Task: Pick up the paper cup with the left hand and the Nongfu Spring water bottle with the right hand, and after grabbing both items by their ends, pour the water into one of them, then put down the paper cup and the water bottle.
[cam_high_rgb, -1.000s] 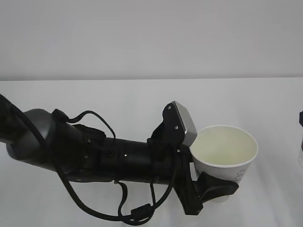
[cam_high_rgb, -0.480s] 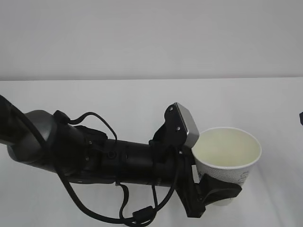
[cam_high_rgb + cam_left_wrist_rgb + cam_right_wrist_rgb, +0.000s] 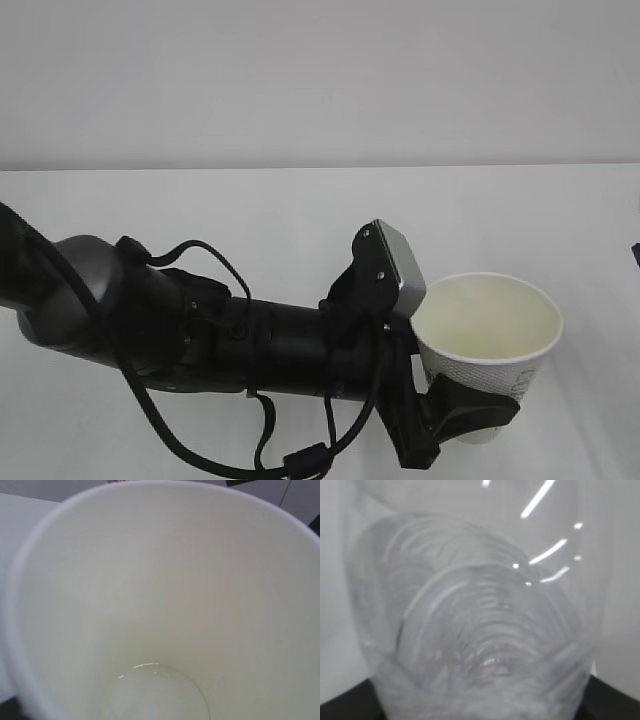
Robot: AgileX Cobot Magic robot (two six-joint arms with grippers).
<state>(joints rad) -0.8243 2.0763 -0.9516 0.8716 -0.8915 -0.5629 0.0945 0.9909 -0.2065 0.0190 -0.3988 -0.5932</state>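
The white paper cup (image 3: 485,325) hangs upright above the white table, right of centre in the exterior view. My left gripper (image 3: 478,402) is shut on its lower part, the black near finger (image 3: 470,410) wrapping the front. The grey block (image 3: 398,268) sits just left of the rim. The left wrist view looks straight into the cup (image 3: 165,580); a shallow glinting pool of clear water (image 3: 155,695) lies at its bottom. The ribbed clear Nongfu Spring water bottle (image 3: 480,630) fills the right wrist view, gripped low between the black jaws of my right gripper (image 3: 480,714). Its label and neck are out of view.
The bulky left arm with looping cables (image 3: 200,340) stretches across the lower left. The white table (image 3: 200,210) runs back to a plain grey wall (image 3: 320,80). A black sliver (image 3: 636,255) shows at the right edge.
The left arm has carried the cup a little to the right. The cup stays upright in the same grip.
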